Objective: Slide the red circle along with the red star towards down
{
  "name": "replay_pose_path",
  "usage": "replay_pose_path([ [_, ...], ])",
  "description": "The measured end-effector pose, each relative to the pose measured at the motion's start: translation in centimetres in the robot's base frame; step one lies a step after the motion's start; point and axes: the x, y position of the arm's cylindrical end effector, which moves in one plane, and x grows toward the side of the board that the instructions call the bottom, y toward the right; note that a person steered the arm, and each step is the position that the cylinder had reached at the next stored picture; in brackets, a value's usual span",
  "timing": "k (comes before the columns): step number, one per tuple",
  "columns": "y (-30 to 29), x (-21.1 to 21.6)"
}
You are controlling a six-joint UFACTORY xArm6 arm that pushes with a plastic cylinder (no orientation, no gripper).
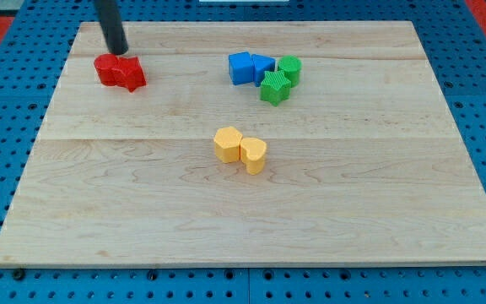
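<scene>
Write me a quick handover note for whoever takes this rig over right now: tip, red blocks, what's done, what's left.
My tip sits at the view's top left, just above the red pair, close to or touching their top edge.
The red circle and red star lie side by side, touching, near the board's top-left corner.
Done: the tip is lined up behind the pair.
Left: the whole push toward the view's bottom; the path below them looks open.
</scene>
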Motion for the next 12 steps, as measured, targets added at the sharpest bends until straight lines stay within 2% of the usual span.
replay_pose_path([
  [7, 0.0, 2.9],
  [9, 5.1, 1.9],
  [10, 5.1, 1.9],
  [12, 4.0, 4.8],
])
